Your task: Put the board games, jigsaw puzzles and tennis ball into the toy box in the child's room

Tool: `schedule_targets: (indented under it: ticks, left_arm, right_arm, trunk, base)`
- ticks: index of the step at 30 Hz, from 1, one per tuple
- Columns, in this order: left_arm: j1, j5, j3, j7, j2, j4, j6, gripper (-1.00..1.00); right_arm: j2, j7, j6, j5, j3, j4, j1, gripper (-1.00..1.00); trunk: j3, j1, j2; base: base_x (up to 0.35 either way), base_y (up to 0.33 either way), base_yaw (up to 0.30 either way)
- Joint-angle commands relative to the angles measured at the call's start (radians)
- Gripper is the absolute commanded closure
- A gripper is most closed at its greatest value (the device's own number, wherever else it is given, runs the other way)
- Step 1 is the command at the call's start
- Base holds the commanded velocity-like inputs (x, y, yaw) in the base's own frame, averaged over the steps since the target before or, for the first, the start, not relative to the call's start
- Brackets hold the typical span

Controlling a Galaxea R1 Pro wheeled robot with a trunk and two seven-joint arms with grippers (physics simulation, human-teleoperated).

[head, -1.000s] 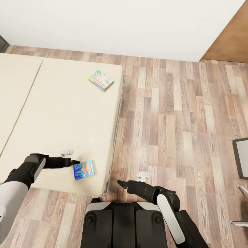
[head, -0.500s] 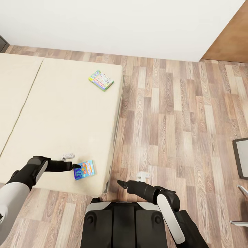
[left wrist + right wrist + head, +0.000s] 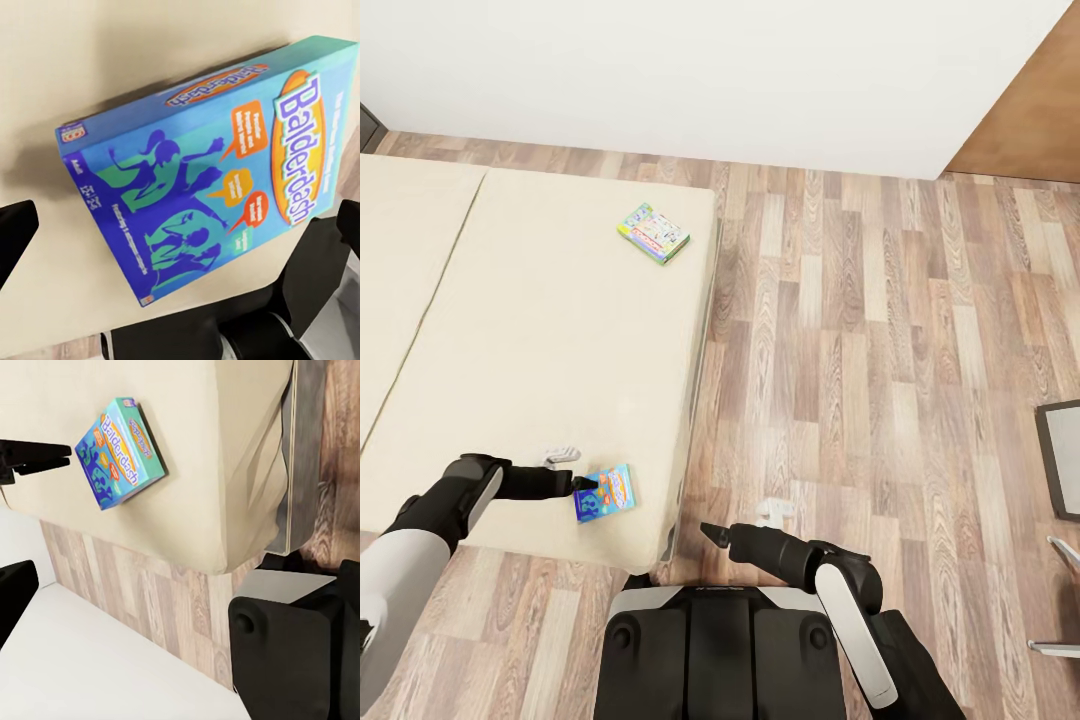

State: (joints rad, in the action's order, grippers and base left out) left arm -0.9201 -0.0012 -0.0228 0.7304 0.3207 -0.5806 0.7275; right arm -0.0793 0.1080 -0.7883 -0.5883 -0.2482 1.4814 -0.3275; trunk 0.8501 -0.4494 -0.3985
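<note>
The blue board game (image 3: 607, 492) lies flat near the front corner of the beige bed (image 3: 540, 340). My left gripper (image 3: 587, 484) is at its left end. In the left wrist view the gripper (image 3: 180, 232) is open, a dark fingertip at each side, with the blue board game (image 3: 210, 187) lying below and between them. A pastel board game (image 3: 653, 233) with a green edge rests near the bed's far right edge. My right gripper (image 3: 709, 532) hovers open over the floor by the bed's corner. Its wrist view looks at the blue board game (image 3: 120, 451) and the left gripper's fingers (image 3: 34, 456).
Wood-plank floor (image 3: 860, 350) stretches to the right of the bed. A dark-framed grey object (image 3: 1060, 455) and thin metal legs (image 3: 1060, 600) sit at the right edge. The white wall (image 3: 710, 70) is behind, with a brown panel (image 3: 1030, 100). My black base (image 3: 715, 650) stands against the bed's corner.
My left gripper has shifted a little right and down onto the left end of the blue board game. The box, the right arm and the camera have stayed put.
</note>
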Motion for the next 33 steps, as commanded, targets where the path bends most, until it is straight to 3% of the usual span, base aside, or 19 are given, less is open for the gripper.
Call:
schedule_targets:
  ticks: [1,9,17,26,33]
  left_arm:
    - [0.0,0.0,-0.002,0.003,0.001,-0.001,0.004,-1.0]
    - [0.0,0.001,-0.002,0.001,-0.006,-0.001,0.0,-1.0]
    - [0.0,0.0,-0.002,-0.003,-0.029,-0.001,-0.028,-1.0]
    - [-0.001,0.003,-0.001,-0.088,-0.054,0.022,-0.059,-1.0]
    - [-0.002,0.003,0.0,-0.106,-0.062,0.039,-0.073,-1.0]
  right_arm:
    - [0.0,0.006,-0.005,0.005,0.001,0.001,0.0,-1.0]
    - [-0.001,0.006,-0.004,0.005,0.001,0.0,0.0,-1.0]
    - [0.0,0.006,-0.005,0.005,0.001,0.001,0.0,-1.0]
    - [0.0,0.006,-0.005,0.005,0.001,0.002,-0.001,-1.0]
    - [0.0,0.006,-0.005,0.005,0.001,0.002,0.0,-1.0]
  trunk:
    - [0.001,-0.001,-0.002]
    - [0.001,-0.001,-0.002]
    - [0.001,-0.001,-0.002]
    - [0.001,-0.001,-0.002]
    - [0.001,-0.001,-0.002]
  base:
    - [0.0,0.0,0.0]
    - [0.0,0.0,0.0]
    - [0.0,0.0,0.0]
    - [0.0,0.0,0.0]
    - [0.0,0.0,0.0]
